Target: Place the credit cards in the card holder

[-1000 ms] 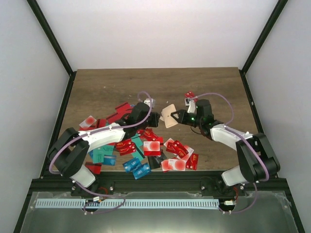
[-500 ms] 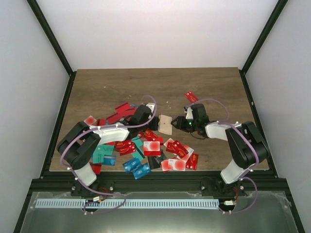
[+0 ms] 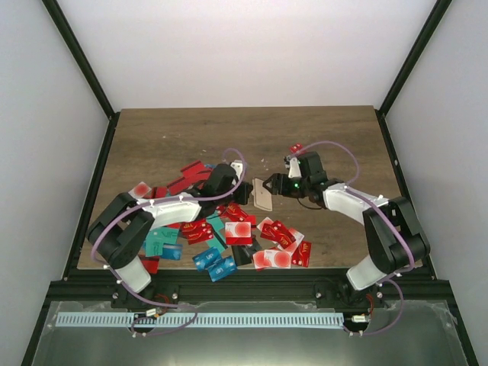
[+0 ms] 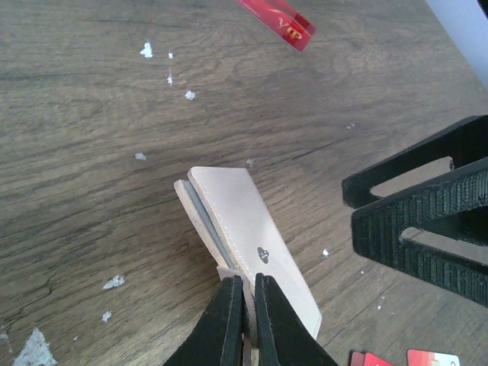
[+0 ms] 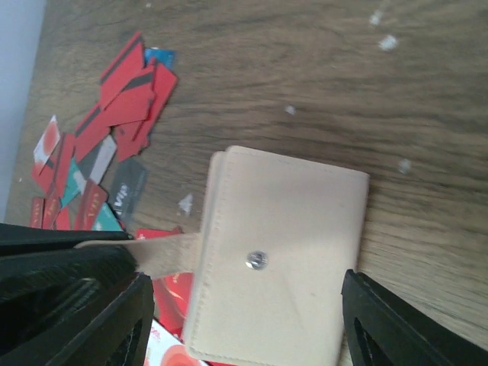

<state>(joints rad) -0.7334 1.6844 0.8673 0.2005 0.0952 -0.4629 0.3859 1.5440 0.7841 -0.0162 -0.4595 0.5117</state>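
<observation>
The card holder hangs mid-table, just off the wood, between the two pincers and beyond the credit cards, which lie scattered on the table nearer the arm bases.

L gripper is fully closed, pinching the holder at its near edge, approx. where the snap tab comes off. In the L wrist view the fingertips nip a thin bit of beige. Whether that is the tab alone or the tab plus the holder's edge is hard to tell from that angle.

R gripper stands wide open and holds nothing. In its own wrist view one finger shows on each side of the holder, w/ the snap-stud face turned toward the camera. The holder is thus straight ahead of the R gripper, inside the line of its jaws but not touched.

From the L wrist the holder runs slantwise away from the L fingers. Its far end is free, w/ a thin grey gap showing between the folds, and the R gripper sits off to the side, apart from it.

Judgement: the holder is folded, no card is in hand, and R is the arm placed to take the free side and spread it.
</observation>
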